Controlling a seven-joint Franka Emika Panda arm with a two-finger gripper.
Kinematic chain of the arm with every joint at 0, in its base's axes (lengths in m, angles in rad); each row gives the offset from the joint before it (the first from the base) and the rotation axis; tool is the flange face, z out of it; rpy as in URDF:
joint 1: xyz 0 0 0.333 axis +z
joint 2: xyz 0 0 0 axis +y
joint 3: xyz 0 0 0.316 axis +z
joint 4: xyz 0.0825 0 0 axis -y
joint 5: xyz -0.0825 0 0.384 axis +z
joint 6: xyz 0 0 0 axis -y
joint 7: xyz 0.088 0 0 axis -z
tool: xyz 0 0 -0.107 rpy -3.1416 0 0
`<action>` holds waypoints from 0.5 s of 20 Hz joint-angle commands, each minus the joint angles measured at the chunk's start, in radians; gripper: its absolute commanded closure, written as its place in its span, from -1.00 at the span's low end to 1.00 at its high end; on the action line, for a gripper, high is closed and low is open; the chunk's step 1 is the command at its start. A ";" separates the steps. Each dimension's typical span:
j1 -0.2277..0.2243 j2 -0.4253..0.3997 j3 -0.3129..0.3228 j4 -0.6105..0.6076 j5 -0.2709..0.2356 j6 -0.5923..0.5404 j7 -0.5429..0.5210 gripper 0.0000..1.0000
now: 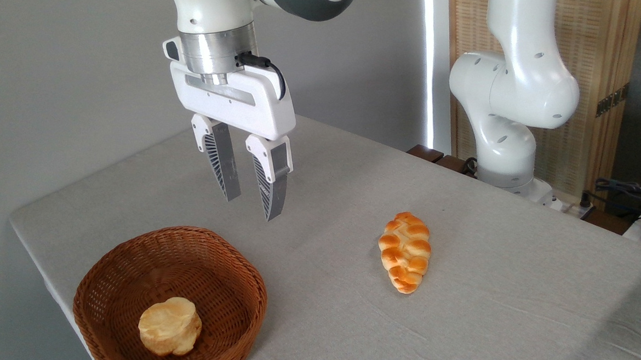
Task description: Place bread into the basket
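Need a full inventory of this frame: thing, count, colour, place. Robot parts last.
braided loaf: 1, golden-orange, lying on the table right of centre, outside the basket
basket: 1, brown wicker, lower left on the table
round bun: 1, pale yellow, inside the basket
table: 1, covered in light grey cloth, fills the foreground
slatted wooden screen: 1, light wood, back right
cables: several, dark, far right edge
arm: 1, white, base at the table's back right
gripper: 1, white with grey fingers, open and empty, in the air above and behind the basket
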 commanded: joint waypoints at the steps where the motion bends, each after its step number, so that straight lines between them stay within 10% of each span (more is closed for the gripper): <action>1: 0.018 -0.001 -0.002 0.028 -0.024 -0.003 0.006 -1.00; 10: 0.017 0.001 -0.010 0.027 -0.024 -0.005 -0.002 -1.00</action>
